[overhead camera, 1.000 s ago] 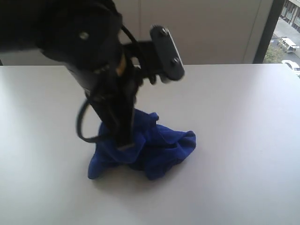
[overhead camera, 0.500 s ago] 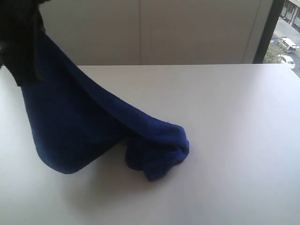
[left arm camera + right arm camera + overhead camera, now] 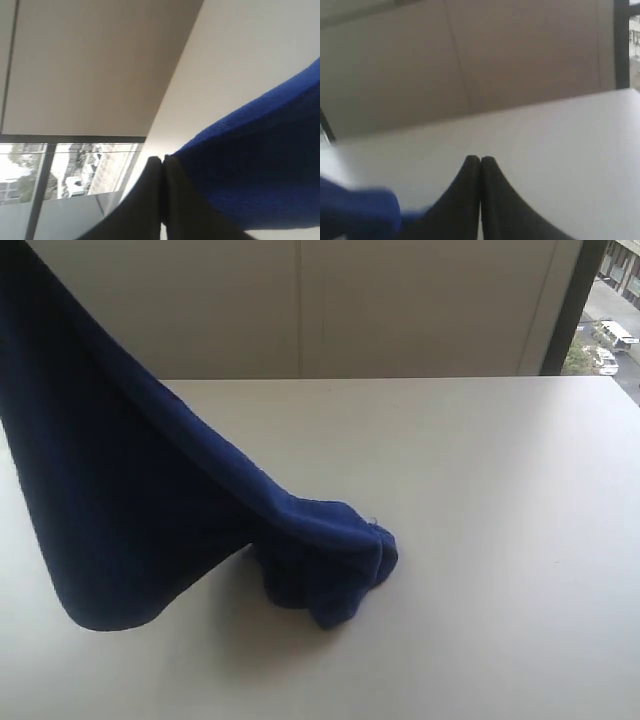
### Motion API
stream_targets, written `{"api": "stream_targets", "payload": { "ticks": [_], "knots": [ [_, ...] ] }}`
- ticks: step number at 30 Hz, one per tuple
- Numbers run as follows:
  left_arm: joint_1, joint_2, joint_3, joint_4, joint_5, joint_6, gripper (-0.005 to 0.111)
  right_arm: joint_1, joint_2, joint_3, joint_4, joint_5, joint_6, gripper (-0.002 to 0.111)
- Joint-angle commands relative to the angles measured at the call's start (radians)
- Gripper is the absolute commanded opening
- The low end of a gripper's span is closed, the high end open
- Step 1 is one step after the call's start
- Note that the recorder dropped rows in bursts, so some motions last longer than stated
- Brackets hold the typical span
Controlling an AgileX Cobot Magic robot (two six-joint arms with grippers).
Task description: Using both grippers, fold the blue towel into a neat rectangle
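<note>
So, left jaws pinch the blue towel (image 3: 130, 510), one end bunched on the worktop (image 3: 500, 540); right jaws closed, empty.

The count comes to one blue towel (image 3: 150, 500), one white surface (image 3: 480, 490), and two pairs of black jaws, one pair belonging to the left gripper (image 3: 162, 165) and one to the right gripper (image 3: 480, 162).
</note>
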State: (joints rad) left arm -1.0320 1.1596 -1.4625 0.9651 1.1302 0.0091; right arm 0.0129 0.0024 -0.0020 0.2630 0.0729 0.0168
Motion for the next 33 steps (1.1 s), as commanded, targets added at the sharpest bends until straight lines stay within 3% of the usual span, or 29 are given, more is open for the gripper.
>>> {"api": "stream_targets", "payload": {
  "ticks": [1, 4, 7, 10, 15, 19, 22, 28, 30, 33],
  "knots": [
    [-0.004, -0.019, -0.006, 0.121, 0.091, -0.009, 0.0, -0.001, -0.002, 0.002, 0.156, -0.341, 0.311, 0.0],
    [-0.004, -0.019, -0.006, 0.127, 0.091, -0.009, 0.0, -0.001, -0.002, 0.002, 0.158, -0.514, 0.479, 0.0],
    [-0.004, -0.019, -0.006, 0.123, 0.091, -0.009, 0.0, -0.001, -0.002, 0.002, 0.148, -0.491, 0.486, 0.0],
    [-0.004, -0.019, -0.004, 0.085, 0.091, -0.009, 0.0, -0.001, 0.014, -0.03, 0.144, -0.21, 0.469, 0.0],
    [-0.004, -0.019, -0.004, -0.017, 0.091, -0.009, 0.0, -0.001, 0.25, -0.154, 0.144, 0.02, 0.293, 0.0],
    [-0.004, -0.019, -0.004, -0.04, 0.091, -0.009, 0.0, -0.001, 0.524, -0.362, 0.179, 0.27, -0.034, 0.0],
    [-0.004, -0.019, -0.004, -0.057, 0.091, -0.009, 0.0, -0.001, 0.767, -0.568, 0.289, 0.542, -0.405, 0.0],
    [-0.004, -0.019, -0.004, -0.126, 0.091, -0.009, 0.0, 0.001, 1.238, -0.848, 0.681, 1.021, -1.11, 0.0],
    [-0.004, -0.019, -0.004, -0.143, 0.091, -0.009, 0.0, 0.018, 1.337, -0.886, 0.784, 1.1, -1.33, 0.003],
    [-0.004, -0.019, 0.0, -0.168, 0.091, -0.009, 0.0, 0.072, 1.44, -0.922, 0.815, 1.038, -1.609, 0.014]
  ]
}}
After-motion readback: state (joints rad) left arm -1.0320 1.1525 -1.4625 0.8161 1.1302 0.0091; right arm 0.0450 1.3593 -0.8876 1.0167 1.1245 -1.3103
